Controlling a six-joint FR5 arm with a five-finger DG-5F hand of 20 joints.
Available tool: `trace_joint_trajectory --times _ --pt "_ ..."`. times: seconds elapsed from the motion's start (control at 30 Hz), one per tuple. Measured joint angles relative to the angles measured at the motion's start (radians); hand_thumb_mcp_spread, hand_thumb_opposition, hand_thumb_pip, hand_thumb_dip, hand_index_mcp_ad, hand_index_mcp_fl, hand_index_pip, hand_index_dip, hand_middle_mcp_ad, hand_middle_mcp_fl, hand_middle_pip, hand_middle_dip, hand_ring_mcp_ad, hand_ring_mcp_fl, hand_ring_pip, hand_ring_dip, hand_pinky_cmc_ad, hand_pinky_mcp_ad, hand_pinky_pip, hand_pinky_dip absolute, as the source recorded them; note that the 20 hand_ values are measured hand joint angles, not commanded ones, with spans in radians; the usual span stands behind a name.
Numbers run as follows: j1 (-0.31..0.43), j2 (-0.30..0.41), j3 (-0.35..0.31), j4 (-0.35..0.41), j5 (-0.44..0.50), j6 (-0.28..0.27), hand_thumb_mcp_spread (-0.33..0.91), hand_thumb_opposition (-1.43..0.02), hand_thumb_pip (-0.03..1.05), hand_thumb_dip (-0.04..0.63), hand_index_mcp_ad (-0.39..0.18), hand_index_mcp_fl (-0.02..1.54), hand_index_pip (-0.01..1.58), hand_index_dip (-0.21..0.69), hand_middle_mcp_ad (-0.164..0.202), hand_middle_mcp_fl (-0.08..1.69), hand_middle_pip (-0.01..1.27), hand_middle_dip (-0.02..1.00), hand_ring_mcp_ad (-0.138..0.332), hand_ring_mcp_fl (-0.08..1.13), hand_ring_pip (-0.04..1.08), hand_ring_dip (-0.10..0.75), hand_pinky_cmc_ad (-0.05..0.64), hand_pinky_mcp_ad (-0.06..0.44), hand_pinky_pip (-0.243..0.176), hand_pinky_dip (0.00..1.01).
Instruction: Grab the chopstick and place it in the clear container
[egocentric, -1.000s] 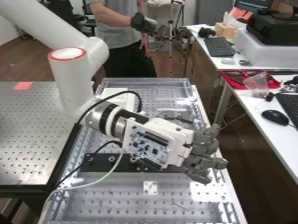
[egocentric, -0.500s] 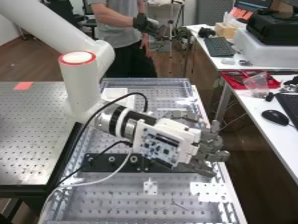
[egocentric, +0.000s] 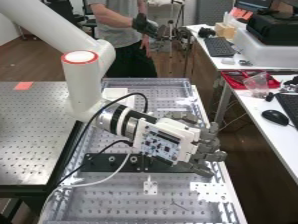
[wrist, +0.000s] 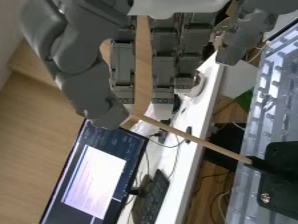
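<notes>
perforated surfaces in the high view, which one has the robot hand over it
The perforated surface with the black bar across it, under the robot hand; the other, at the view's left, bears a reddish patch.

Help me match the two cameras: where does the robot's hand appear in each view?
High view: the hand is right of centre, over the holed metal bench.
Wrist view: its fingers hang in from the top edge, pinching the chopstick.
Shared landmark: the metal bench, seen behind the chopstick's free end in the wrist view.
</notes>
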Motion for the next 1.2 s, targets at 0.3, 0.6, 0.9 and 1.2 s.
trace_joint_trajectory --times 0.3,0.6,0.9,1.2 --pt "0.005 -0.001 -0.002 -0.007 0.019 -0.021 0.49 -0.78 0.79 0.323 -0.131 0.09 1.26 0.155 0.093 0.22 0.80 0.71 0.028 0.33 0.07 0.480 0.279 0.216 -0.063 0.18" --pt "0.012 -0.011 -0.013 0.002 0.030 0.015 0.49 -0.78 0.79 0.323 -0.126 0.09 1.33 0.164 0.093 0.21 0.83 0.71 0.023 0.35 0.07 0.499 0.271 0.215 -0.063 0.18" --pt "0.019 -0.018 -0.029 0.049 0.070 0.077 0.49 -0.78 0.77 0.307 -0.126 0.10 1.38 0.161 0.089 0.25 0.85 0.71 0.024 0.36 0.08 0.510 0.271 0.215 -0.063 0.18" --pt "0.026 -0.031 -0.020 0.046 0.084 0.075 0.49 -0.78 0.76 0.291 -0.126 0.13 1.43 0.164 0.089 0.28 0.86 0.71 0.024 0.38 0.07 0.515 0.271 0.215 -0.063 0.18"
